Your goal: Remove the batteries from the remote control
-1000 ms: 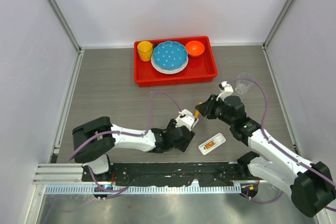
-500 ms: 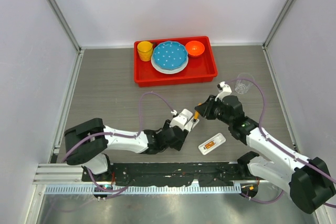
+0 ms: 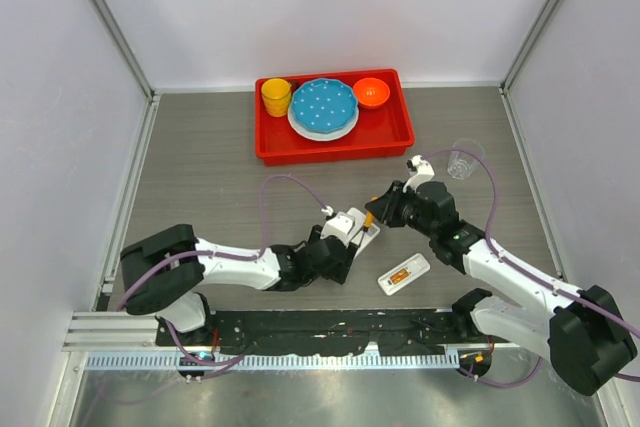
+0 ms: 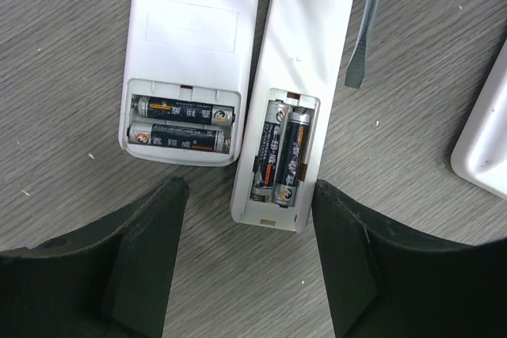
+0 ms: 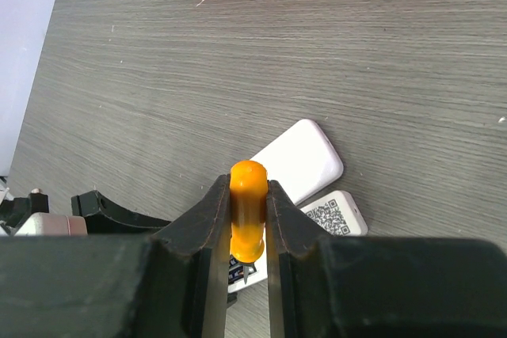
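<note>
Batteries point(image 4: 181, 124) sat in two open white remotes point(image 4: 194, 5)
The left gripper point(image 4: 249, 187) hung wide open and empty just above them; the right gripper point(image 5: 249, 195) was clamped on the orange screwdriver handle point(image 5: 247, 176).

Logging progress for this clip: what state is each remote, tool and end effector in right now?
Wider remote: cover off, two batteries inside.
Narrower remote: cover off, two cells inside.
Screwdriver: clamped in right end effector.
Left end effector: open, holding nothing.
</note>
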Controlling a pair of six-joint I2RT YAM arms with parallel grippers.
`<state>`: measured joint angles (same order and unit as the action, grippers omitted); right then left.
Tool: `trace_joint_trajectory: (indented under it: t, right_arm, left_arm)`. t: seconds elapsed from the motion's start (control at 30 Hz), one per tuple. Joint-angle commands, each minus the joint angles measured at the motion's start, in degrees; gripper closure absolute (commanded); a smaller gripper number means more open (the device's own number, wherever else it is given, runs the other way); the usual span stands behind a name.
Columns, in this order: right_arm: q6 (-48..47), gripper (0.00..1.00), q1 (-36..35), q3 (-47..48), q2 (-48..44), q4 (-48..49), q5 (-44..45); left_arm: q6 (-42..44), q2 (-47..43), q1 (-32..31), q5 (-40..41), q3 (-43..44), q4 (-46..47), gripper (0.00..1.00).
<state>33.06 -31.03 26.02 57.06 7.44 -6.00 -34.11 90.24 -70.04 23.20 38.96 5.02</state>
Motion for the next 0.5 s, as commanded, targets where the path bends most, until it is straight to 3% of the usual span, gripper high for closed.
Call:
trace_joint_trajectory:
  t: [0.0,0.47]
  right_arm:
    - [0.3,0.99,-0.9,-0.2,0.9,6.1,1.8]
    - [0.6,0.99,-2.0,-0.8,2.4,9.0,2.2]
  left_arm:
    - [-1.2,-0.6,1.4,-2.2,-3.0,-2.4,0.32]
    - [-0.1,2.9,2.6,-5.3,-3.2,-0.8,0.35]
